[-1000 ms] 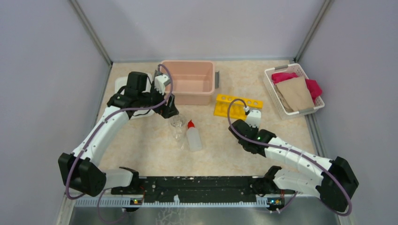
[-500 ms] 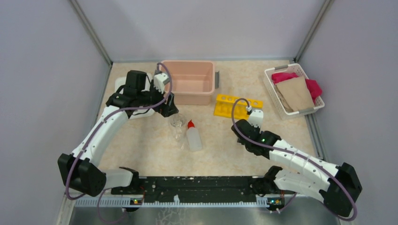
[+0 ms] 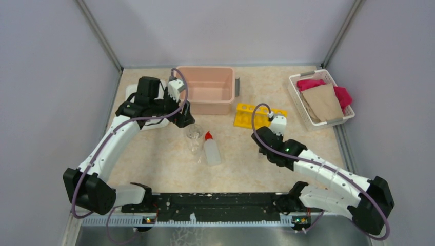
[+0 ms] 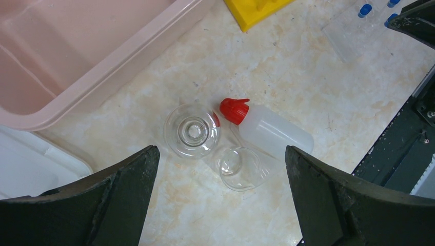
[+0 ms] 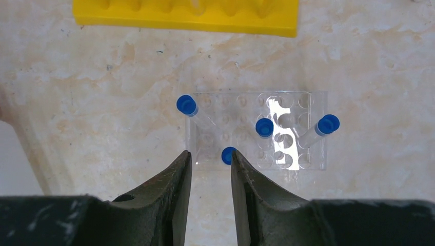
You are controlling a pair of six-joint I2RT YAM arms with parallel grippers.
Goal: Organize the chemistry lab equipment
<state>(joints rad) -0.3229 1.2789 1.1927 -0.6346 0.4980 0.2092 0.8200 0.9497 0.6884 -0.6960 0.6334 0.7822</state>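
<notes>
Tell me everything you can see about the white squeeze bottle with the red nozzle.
The squeeze bottle has a milky white, soft-looking plastic body and a red cap with a short nozzle. It appears to lie on its side on the marbled tabletop, cap toward the pink tub. The cap sits right beside a clear glass flask and a second small glass vessel sits by its body; contact cannot be confirmed. The left pincer hangs open above, not touching it.

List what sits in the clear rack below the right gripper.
Four blue-capped tubes stand in the clear rack, two leaning. The nearest shows only its cap beside the right gripper; its body is covered.
</notes>
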